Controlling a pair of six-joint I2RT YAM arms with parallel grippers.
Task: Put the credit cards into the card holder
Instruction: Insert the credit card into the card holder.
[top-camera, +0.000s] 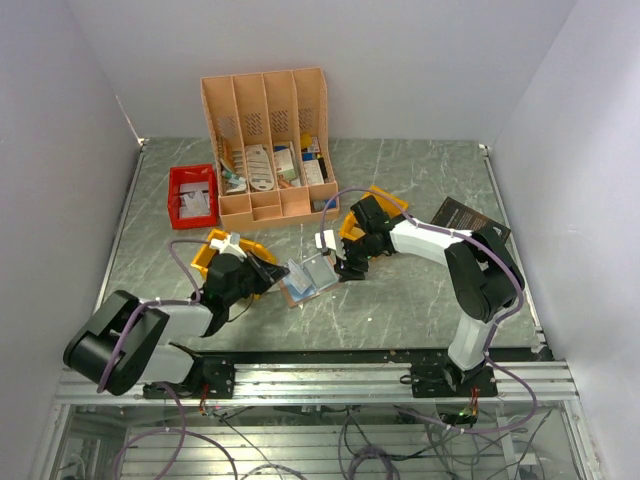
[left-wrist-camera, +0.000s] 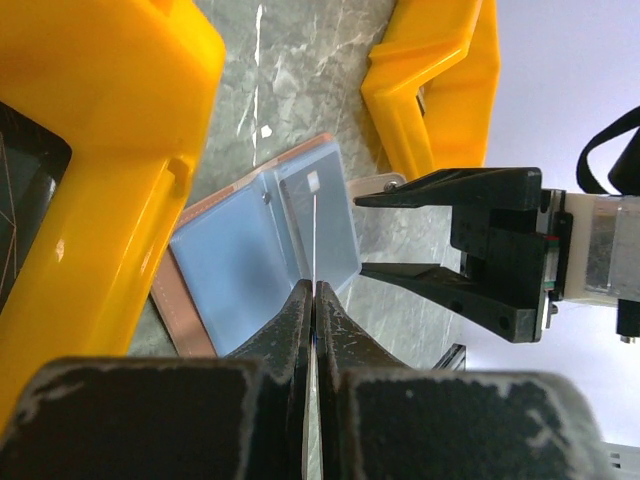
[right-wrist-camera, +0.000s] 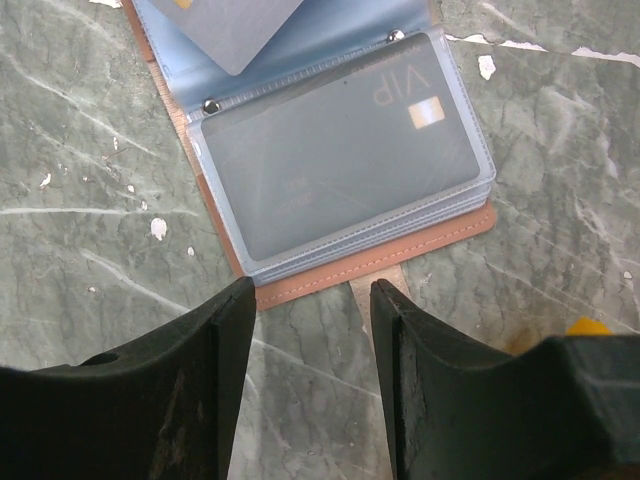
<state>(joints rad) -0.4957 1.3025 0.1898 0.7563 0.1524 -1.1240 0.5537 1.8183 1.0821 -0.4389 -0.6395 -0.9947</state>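
Observation:
The card holder (top-camera: 308, 278) lies open on the table between the two arms, tan outside with bluish clear pockets (left-wrist-camera: 230, 260). My left gripper (left-wrist-camera: 315, 290) is shut on a thin credit card (left-wrist-camera: 315, 235), seen edge-on and reaching over the holder's inner faces. The right wrist view shows that grey card (right-wrist-camera: 235, 25) slanting over the far page. On the near page (right-wrist-camera: 340, 160), another card marked VIP sits inside a clear pocket. My right gripper (right-wrist-camera: 310, 300) stands open just off the holder's tan edge with nothing between its fingers; a small tan tab (right-wrist-camera: 385, 290) lies beside one finger.
A peach slotted desk organiser (top-camera: 265, 140) with leaflets stands at the back. A red bin (top-camera: 192, 195) sits to its left. A black book (top-camera: 470, 215) lies at the right, behind the right arm. White walls close in three sides.

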